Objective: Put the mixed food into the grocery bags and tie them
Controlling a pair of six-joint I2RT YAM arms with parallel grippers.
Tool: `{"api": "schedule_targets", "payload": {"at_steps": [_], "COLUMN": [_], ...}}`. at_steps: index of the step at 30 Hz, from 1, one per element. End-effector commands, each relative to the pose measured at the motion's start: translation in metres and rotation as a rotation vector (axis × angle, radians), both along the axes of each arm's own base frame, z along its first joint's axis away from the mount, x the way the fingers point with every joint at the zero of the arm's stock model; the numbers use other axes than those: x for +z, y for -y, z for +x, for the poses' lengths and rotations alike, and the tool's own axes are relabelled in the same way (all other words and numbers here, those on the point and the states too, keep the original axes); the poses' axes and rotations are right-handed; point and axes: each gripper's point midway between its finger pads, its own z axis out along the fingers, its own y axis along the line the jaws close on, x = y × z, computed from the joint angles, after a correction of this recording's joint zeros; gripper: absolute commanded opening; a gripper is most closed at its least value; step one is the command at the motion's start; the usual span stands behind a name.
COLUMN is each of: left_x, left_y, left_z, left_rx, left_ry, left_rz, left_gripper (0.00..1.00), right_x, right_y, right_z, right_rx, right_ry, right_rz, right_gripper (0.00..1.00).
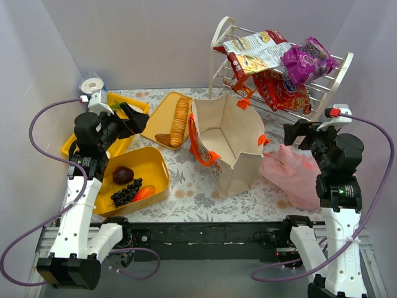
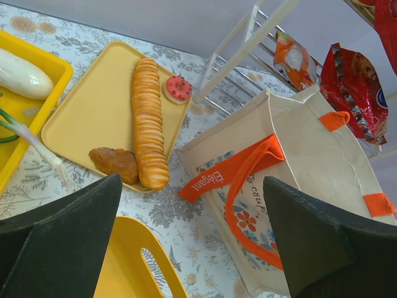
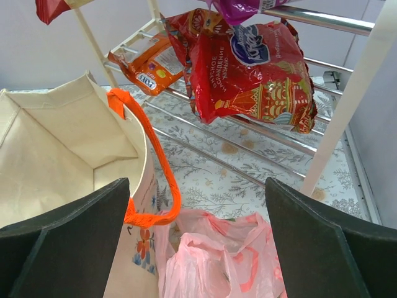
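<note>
The left tool [image 1: 133,118] and right tool [image 1: 296,132] were pictured spread and empty, flanking the open beige tote [image 1: 224,141], with the pink bag [image 1: 293,172] slumped at its right. Snack packets [image 1: 273,59] on the far rack [image 1: 340,73] would best be pinched by an edge and lowered deep inside.

Glossy foil pkts [image 3: 248,68], matt cloth tote [image 1: 239,167]
</note>
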Motion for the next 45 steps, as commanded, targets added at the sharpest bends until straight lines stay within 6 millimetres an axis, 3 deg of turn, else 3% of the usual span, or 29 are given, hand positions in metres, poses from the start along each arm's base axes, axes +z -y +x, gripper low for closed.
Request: {"api": "schedule_targets", "payload": {"at_steps": [1, 7, 16, 19, 20, 22, 23, 25, 26, 28, 33, 36, 40, 44, 45], "left_x": [0.022, 0.024, 0.033, 0.038, 0.039, 0.034, 0.029, 0.010, 0.010, -0.005, -0.010, -0.035, -0.053, -0.057, -0.066], "left_y": [-0.004, -0.002, 0.021, 0.035, 0.058, 0.076, 0.110, 0.137, 0.157, 0.166, 0.180, 0.188, 0.190, 0.208, 0.213], "left_z": [-0.008, -0.007, -0.018, -0.018, -0.025, -0.020, -0.034, -0.030, -0.039, -0.035, -0.036, -0.033, -0.028, -0.020, -0.017], "left_rx": [0.017, 0.008, -0.123, -0.152, -0.210, -0.162, -0.237, -0.237, -0.277, -0.255, -0.269, -0.264, -0.249, -0.297, -0.308], "left_ry": [0.038, 0.041, 0.078, 0.060, 0.056, 0.038, 0.021, -0.041, -0.060, -0.117, -0.164, -0.230, -0.247, -0.231, -0.249], "left_rz": [0.004, -0.011, -0.073, -0.106, -0.111, -0.099, -0.095, -0.068, -0.076, -0.059, -0.112, -0.068, -0.063, -0.083, -0.075], "left_gripper": [0.98, 0.98, 0.98, 0.98, 0.98, 0.98, 0.98, 0.98, 0.98, 0.98, 0.98, 0.98, 0.98, 0.98, 0.98], "right_x": [0.016, 0.016, 0.008, 0.011, 0.008, 0.001, -0.008, -0.018, -0.024, -0.030, -0.042, -0.045, -0.035, -0.019, -0.019], "right_y": [-0.009, -0.012, -0.013, -0.020, -0.024, -0.028, -0.031, -0.033, -0.034, -0.034, -0.034, -0.036, -0.036, -0.050, -0.054], "right_z": [0.003, 0.005, 0.001, 0.005, 0.007, 0.010, 0.012, 0.014, 0.016, 0.017, 0.020, 0.021, 0.019, 0.016, 0.016], "right_rx": [0.050, 0.066, 0.071, 0.114, 0.140, 0.159, 0.176, 0.186, 0.195, 0.198, 0.200, 0.210, 0.217, 0.291, 0.306], "right_ry": [0.041, 0.035, 0.021, 0.012, 0.003, -0.020, -0.045, -0.073, -0.094, -0.126, -0.159, -0.161, -0.142, -0.113, -0.115], "right_rz": [0.012, 0.019, 0.022, 0.032, 0.035, 0.047, 0.055, 0.061, 0.065, 0.061, 0.055, 0.055, 0.047, 0.048, 0.049], "right_gripper": [0.97, 0.96, 0.95, 0.94, 0.93, 0.91, 0.91, 0.90, 0.90, 0.90, 0.90, 0.88, 0.87, 0.83, 0.82]}}
